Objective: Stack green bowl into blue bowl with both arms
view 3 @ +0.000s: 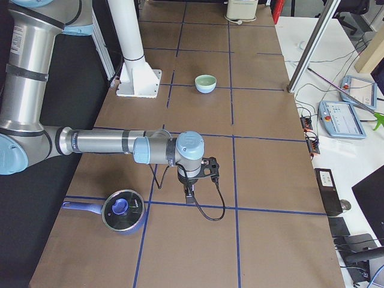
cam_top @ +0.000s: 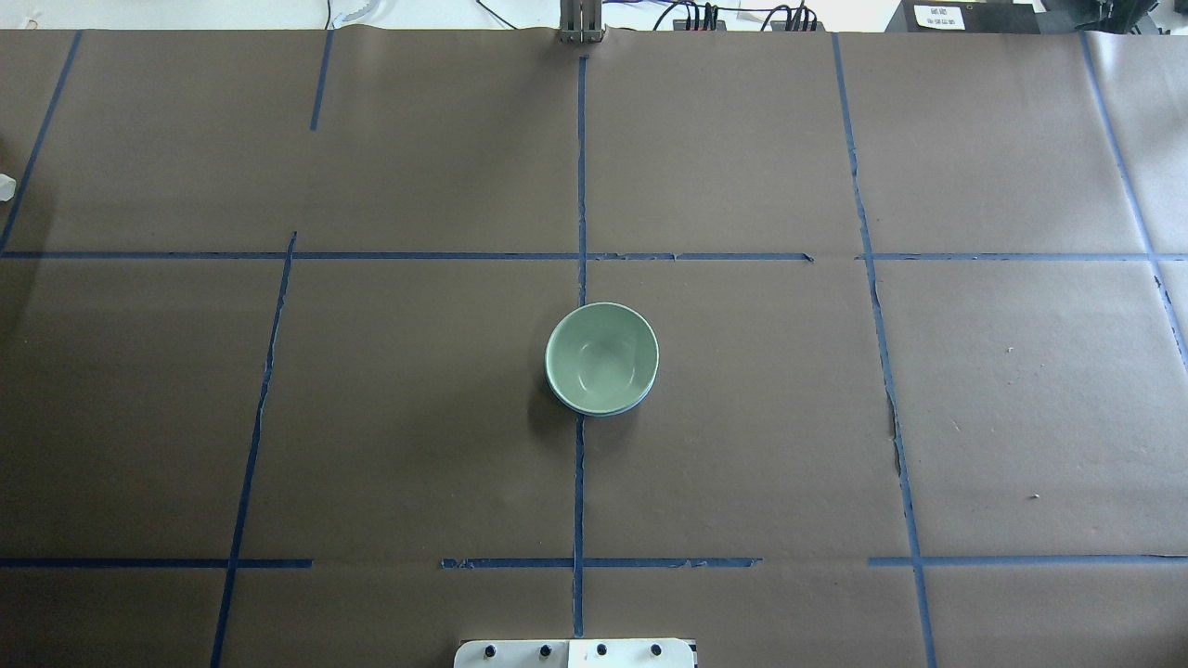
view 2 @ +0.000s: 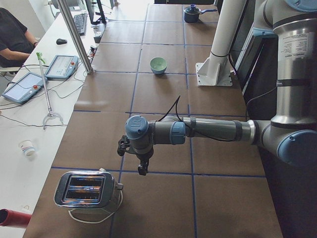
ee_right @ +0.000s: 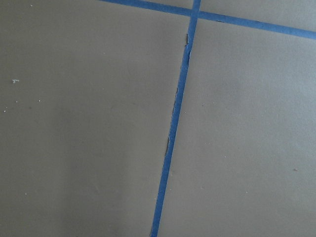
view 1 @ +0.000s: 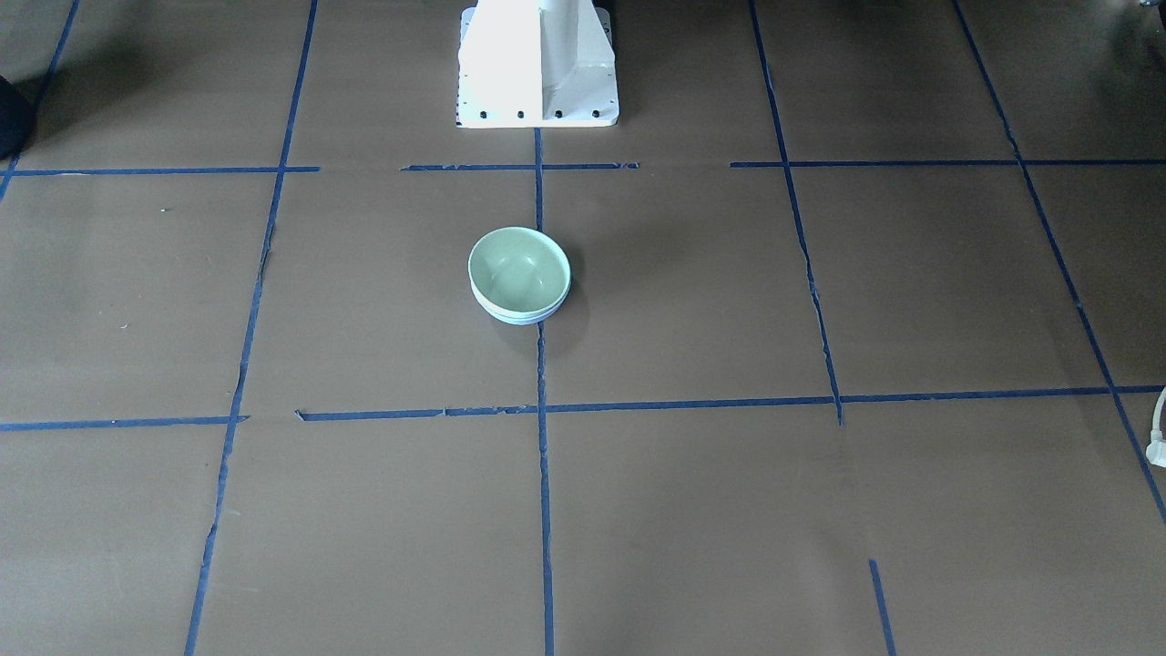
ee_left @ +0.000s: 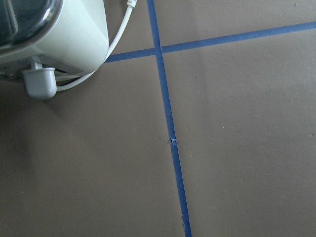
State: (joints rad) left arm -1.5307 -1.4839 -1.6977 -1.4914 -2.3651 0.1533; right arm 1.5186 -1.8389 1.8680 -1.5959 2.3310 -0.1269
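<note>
The green bowl point(view 1: 518, 267) sits nested inside the blue bowl point(view 1: 524, 318) at the table's centre; only a thin pale blue rim shows under it. The pair also shows in the overhead view, green bowl point(cam_top: 601, 356) over blue bowl point(cam_top: 642, 400), and small in both side views point(view 2: 158, 64) point(view 3: 206, 83). Both arms are far from the bowls. The left gripper point(view 2: 142, 168) hangs over the table near a toaster. The right gripper point(view 3: 189, 197) hangs near a lidded pot. I cannot tell whether either is open or shut; neither wrist view shows fingers.
A chrome toaster point(view 2: 89, 189) with a white cord stands by the left gripper, also in the left wrist view point(ee_left: 49, 34). A blue lidded pot point(view 3: 123, 211) stands by the right gripper. The white pedestal point(view 1: 537, 64) is behind the bowls. A person point(view 2: 12, 34) sits at the side desk.
</note>
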